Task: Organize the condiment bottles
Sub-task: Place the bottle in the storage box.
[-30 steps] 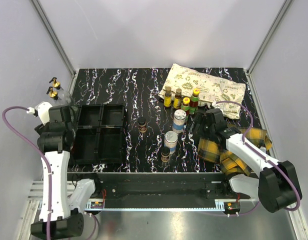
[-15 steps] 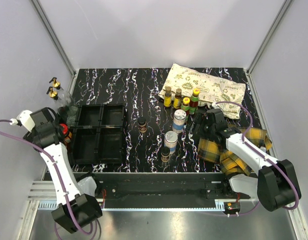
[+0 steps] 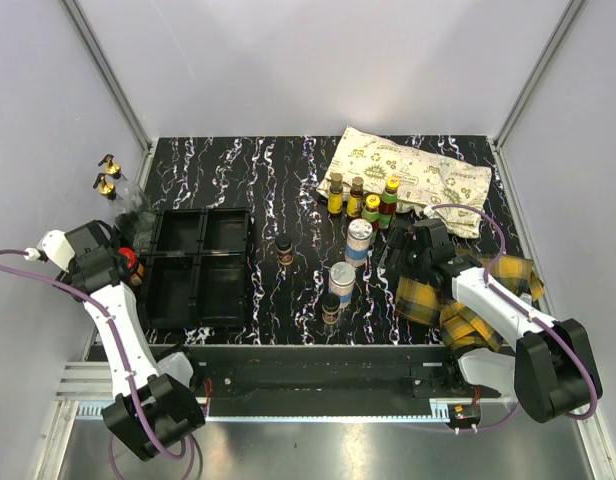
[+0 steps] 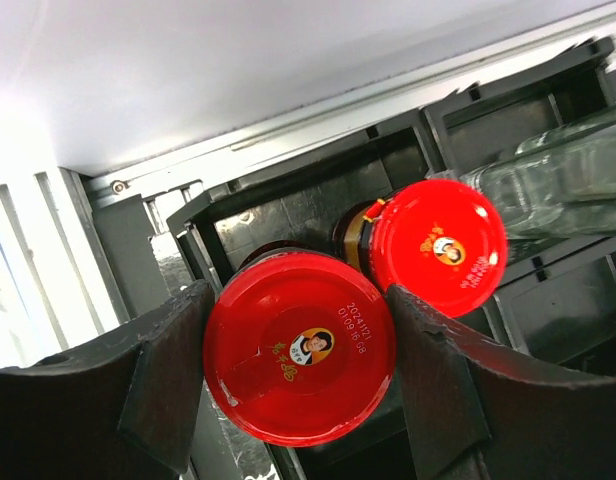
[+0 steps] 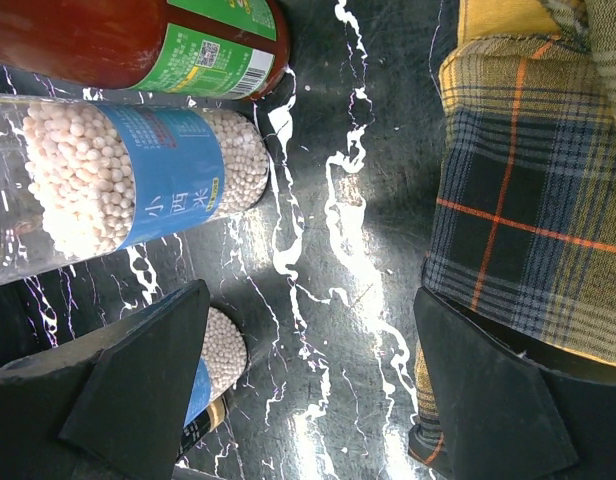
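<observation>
While left jaws grip a red jar (image 4: 299,345) at the left edge of the table (image 3: 278,190), lowering may topple the neighbouring jar (image 4: 438,247); right jaws gape wide, empty.

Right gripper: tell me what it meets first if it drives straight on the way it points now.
Most likely the bare marbled tabletop, in the gap between the blue-labelled shaker and the plaid cloth. Depth is unclear, so the right gripper might brush the shaker.
</observation>
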Robot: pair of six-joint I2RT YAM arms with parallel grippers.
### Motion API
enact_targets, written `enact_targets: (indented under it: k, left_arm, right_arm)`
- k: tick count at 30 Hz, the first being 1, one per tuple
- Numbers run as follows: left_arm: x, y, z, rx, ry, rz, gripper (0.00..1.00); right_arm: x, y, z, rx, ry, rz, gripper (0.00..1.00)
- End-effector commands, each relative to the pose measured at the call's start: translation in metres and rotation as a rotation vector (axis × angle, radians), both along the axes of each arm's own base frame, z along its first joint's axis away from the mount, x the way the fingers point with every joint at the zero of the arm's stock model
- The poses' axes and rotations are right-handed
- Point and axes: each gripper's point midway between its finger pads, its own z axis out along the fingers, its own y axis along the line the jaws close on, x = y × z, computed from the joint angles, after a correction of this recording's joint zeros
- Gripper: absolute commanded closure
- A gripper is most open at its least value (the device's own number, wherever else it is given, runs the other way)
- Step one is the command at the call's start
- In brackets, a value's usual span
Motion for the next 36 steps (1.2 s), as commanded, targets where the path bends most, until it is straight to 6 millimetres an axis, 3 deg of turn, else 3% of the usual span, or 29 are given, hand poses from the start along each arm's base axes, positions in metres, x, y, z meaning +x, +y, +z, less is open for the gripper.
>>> enact_targets:
  k: [1,5,17,19,24,25,26,31,36]
  left_arm:
    - [0.017,0.013,0.020,0.073,-0.130,0.025,1.00]
    - [0.019,0.011,0.026,0.095,-0.157,-0.005,0.99]
    - [0.032,0.009,-0.012,-0.010,-0.068,-0.032,0.99]
    - [0.033,0.008,-0.015,-0.020,-0.062,-0.039,0.95]
    - [0.033,0.007,-0.016,-0.025,-0.062,-0.043,0.65]
    - [0.031,0.007,-0.016,-0.024,-0.057,-0.039,0.46]
    - [0.031,0.007,-0.015,-0.020,-0.060,-0.038,0.41]
    - [0.027,0.006,-0.005,-0.005,-0.070,-0.035,0.20]
    - [0.023,0.005,0.005,0.013,-0.086,-0.039,0.11]
  right_arm:
    - [0.007,0.000,0.005,0.007,-0.030,0.001,0.07]
    - [0.006,-0.001,0.005,0.005,-0.031,0.001,0.07]
    - [0.005,-0.004,0.002,0.001,-0.026,-0.007,0.07]
    - [0.006,-0.004,0.001,0.001,-0.024,-0.007,0.07]
    - [0.005,-0.003,-0.001,0.001,-0.018,-0.005,0.07]
    - [0.005,-0.003,-0.001,0.003,-0.016,-0.005,0.07]
    - [0.005,-0.003,-0.002,0.002,-0.013,-0.005,0.07]
    - [0.005,-0.003,0.000,0.004,-0.017,-0.004,0.07]
    - [0.005,-0.003,-0.001,0.003,-0.016,-0.005,0.07]
